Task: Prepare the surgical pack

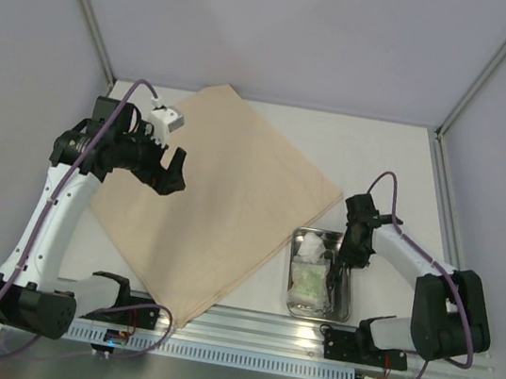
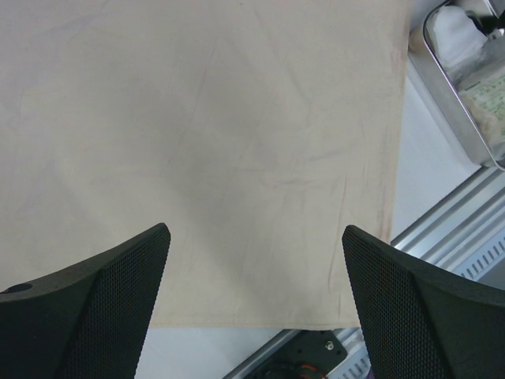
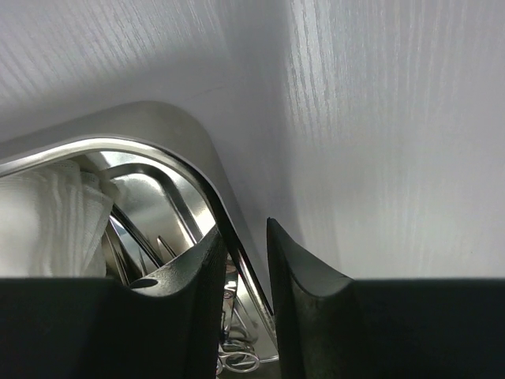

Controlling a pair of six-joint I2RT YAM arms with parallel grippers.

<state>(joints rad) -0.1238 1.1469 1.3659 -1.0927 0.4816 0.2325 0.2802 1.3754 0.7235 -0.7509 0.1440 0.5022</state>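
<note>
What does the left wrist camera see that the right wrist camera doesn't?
Only left wrist: the big tan cloth under the wide-open left gripper. Only right wrist: the right gripper with a finger on each side of the tray rim, and scissors inside. Both: the tray and a white pad.

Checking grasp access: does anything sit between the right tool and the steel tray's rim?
Nothing visible does. The right tool straddles the rim of the steel tray near a corner, one finger inside, one outside. The white pad lies off to one side inside the tray.
</note>
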